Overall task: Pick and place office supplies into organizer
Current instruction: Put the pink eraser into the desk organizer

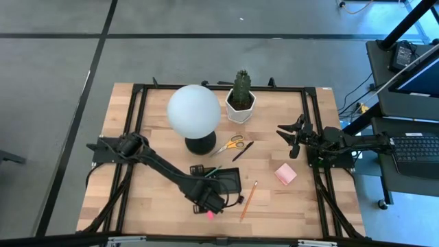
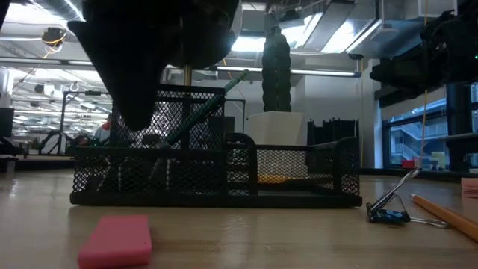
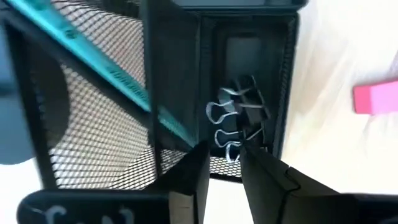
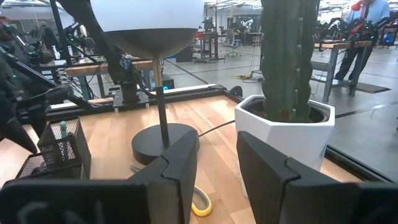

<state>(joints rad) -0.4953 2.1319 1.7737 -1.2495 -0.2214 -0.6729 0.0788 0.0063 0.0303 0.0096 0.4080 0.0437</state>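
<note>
The organizer [image 1: 230, 180] is a black mesh tray with a taller cup section; a green pencil [image 3: 106, 74] leans in that section. My left gripper [image 3: 222, 163] is open and hovers over a low compartment where several black binder clips [image 3: 239, 118] lie. The pink eraser [image 1: 209, 214] lies on the table by the organizer's near side. One more binder clip [image 2: 388, 214], the orange pencil [image 1: 248, 200], the pink sticky-note pad [image 1: 285, 174], the yellow-handled scissors [image 1: 230, 144] and a black pen [image 1: 243, 151] lie on the table. My right gripper [image 1: 291, 134] waits open at the right, off the table surface.
The white globe lamp [image 1: 194, 111] with its round black base [image 1: 201, 145] stands just beyond the organizer. The potted cactus [image 1: 241, 96] stands to its right, near the far edge. Bare wood shows along the near right part of the table [image 1: 309, 206].
</note>
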